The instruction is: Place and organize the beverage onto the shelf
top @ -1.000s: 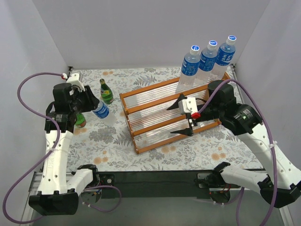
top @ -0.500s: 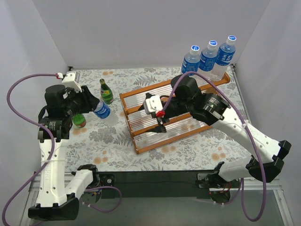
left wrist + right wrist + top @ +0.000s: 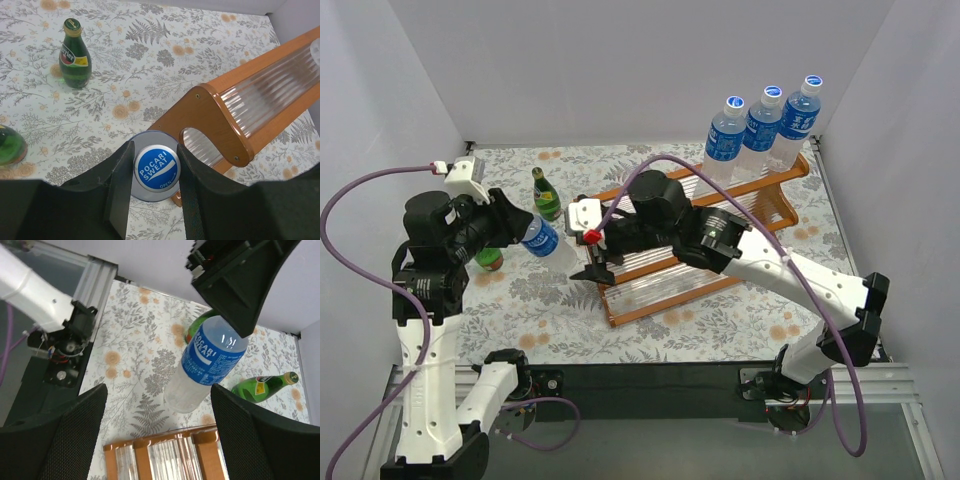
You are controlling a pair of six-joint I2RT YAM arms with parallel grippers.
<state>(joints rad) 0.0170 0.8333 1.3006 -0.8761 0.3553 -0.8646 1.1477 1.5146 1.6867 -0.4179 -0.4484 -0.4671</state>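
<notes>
White walls box in a table (image 3: 650,330) covered with a grey-and-orange floral cloth. At the left, the left gripper (image 3: 525,228) is clamped on the white cap of a clear plastic bottle with a blue label (image 3: 542,240), which hangs tilted beside the near left end of the rack. I cannot tell whether its base touches the cloth. Two dark green glass bottles with yellow labels wait close by, one (image 3: 547,195) upright behind it and one (image 3: 492,258) half hidden by the arm.

The right gripper (image 3: 582,245) reaches across with its jaws spread wide and nothing held, aimed at the bottle. This looks like a hand-over. It should close on the labelled body below the left fingers, firmly but without crushing the soft plastic, and the left should let go only afterwards.

Further right stands the stepped orange-brown wooden rack with pale slatted tiers (image 3: 720,245). Three more blue-labelled bottles (image 3: 763,120) stand in a row along its top tier.

Only the left wrist view shows the cap (image 3: 158,167) seated squarely between the pads. Only the right wrist view shows the bottle's full side lying ahead of the open fingers (image 3: 55,440).
</notes>
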